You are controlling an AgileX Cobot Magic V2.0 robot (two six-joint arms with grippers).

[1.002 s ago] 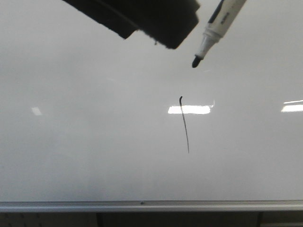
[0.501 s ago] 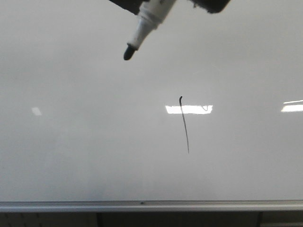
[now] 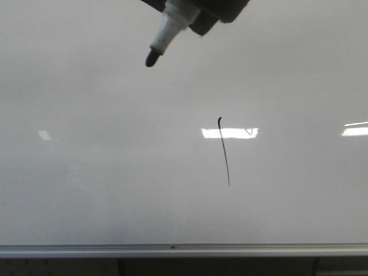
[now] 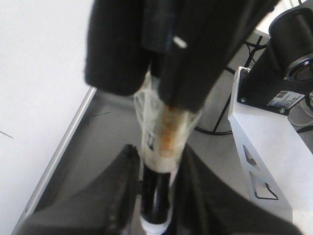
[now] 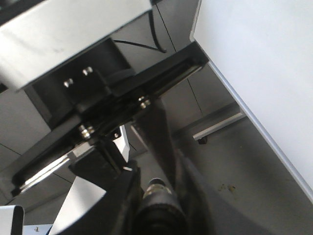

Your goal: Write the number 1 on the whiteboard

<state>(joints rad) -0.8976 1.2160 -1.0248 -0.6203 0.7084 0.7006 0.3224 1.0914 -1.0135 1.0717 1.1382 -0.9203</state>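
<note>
**Marker lifted clear of the board, the stroke standing on its own**

Front view: the whiteboard point(image 3: 86, 172) fills almost the whole field, its silver strip along the lower edge. The number 1 point(image 3: 224, 152) sits a little right of the board's middle, a thin black line with its long axis close to vertical, leaning slightly so that the foot lies further right than the head, and a small hook at the top. It crosses a bright rectangular light reflection point(image 3: 230, 133), which is not ink.

The marker point(image 3: 164, 37) enters from the upper edge, its dark tip point(image 3: 150, 58) pointing down and to the left. The stroke lies down and to the right of that tip, well apart from it. Whether the tip touches the board cannot be told from this view.

Left wrist view: the left fingers point(image 4: 155, 196) are pinched on the marker's barrel, a netted white and orange wrap above them; the board's edge runs along the left. This is the arm nearer the stroke. Right wrist view: the right fingers point(image 5: 159, 196) stand close about a dark rounded object that cannot be identified, and whether they press on it cannot be told.

Judgement: the figure reads as complete, so any coming move is likely a retreat from the board rather than a return down and rightward to the stroke.
</note>
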